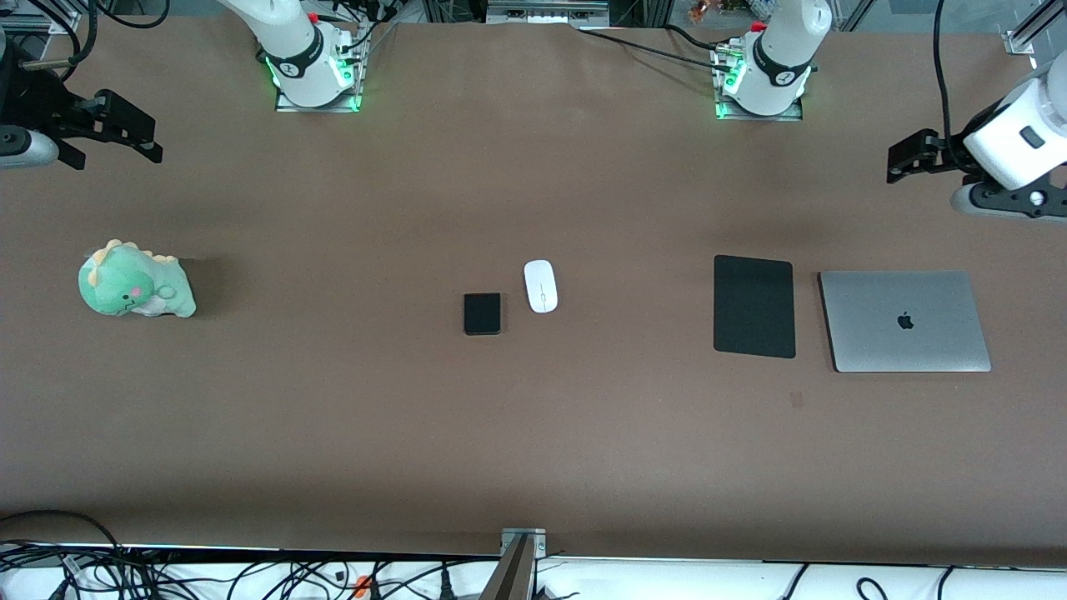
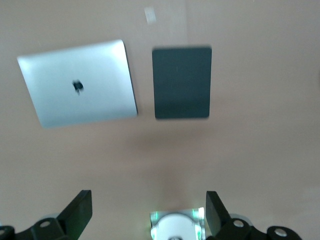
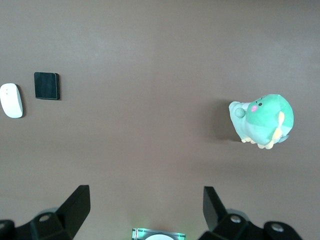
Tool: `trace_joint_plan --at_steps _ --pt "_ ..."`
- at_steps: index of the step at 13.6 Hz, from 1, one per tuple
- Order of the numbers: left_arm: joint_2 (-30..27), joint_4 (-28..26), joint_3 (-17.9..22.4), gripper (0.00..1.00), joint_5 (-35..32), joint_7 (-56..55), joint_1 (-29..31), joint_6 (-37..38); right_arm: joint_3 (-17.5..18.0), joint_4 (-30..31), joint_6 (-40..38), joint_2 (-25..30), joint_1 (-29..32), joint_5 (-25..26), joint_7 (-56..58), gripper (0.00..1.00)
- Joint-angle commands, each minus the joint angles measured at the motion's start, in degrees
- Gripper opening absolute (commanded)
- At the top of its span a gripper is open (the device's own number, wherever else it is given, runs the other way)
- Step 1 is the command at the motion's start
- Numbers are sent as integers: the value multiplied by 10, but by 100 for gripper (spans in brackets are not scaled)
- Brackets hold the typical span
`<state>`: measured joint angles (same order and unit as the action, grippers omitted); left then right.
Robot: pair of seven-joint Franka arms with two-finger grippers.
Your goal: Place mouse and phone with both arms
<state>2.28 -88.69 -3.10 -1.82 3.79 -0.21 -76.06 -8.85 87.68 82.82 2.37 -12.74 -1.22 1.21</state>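
Observation:
The white mouse lies in the middle of the table, with the small black phone beside it, slightly nearer the front camera. Both also show in the right wrist view, the mouse and the phone. My left gripper is open and empty, held high at the left arm's end of the table; in its own wrist view the fingers stand wide apart. My right gripper is open and empty, held high at the right arm's end; its wrist view shows the same.
A large flat black pad and a closed silver laptop lie toward the left arm's end. A green plush dinosaur sits toward the right arm's end. Cables hang along the table's near edge.

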Motion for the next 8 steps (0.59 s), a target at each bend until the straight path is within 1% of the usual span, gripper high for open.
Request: trace_joint_plan --at_steps 1,2,3,4,6,7,8 --pt "36 -1 -2 100 43 3 -4 21 -2 -1 1 3 5 -9 11 100" --pt "59 -11 -11 100 57 0 -9 9 -3 -1 1 3 5 -9 11 100" --pt "87 -11 -26 100 72 -7 -11 -24 -4 -1 1 3 5 -9 11 100" --pt "115 -9 -48 100 74 -33 -15 -71 -3 -1 2 2 5 -9 11 100" --pt "172 -3 -67 100 77 -81 -21 -150 -2 -1 5 1 5 -10 11 100" --pt "191 -2 -79 100 77 -96 -36 -190 1 -1 9 0 4 -11 11 100" --pt "209 -3 -81 100 77 -124 -58 -233 1 -1 14 -1 2 -11 10 100"
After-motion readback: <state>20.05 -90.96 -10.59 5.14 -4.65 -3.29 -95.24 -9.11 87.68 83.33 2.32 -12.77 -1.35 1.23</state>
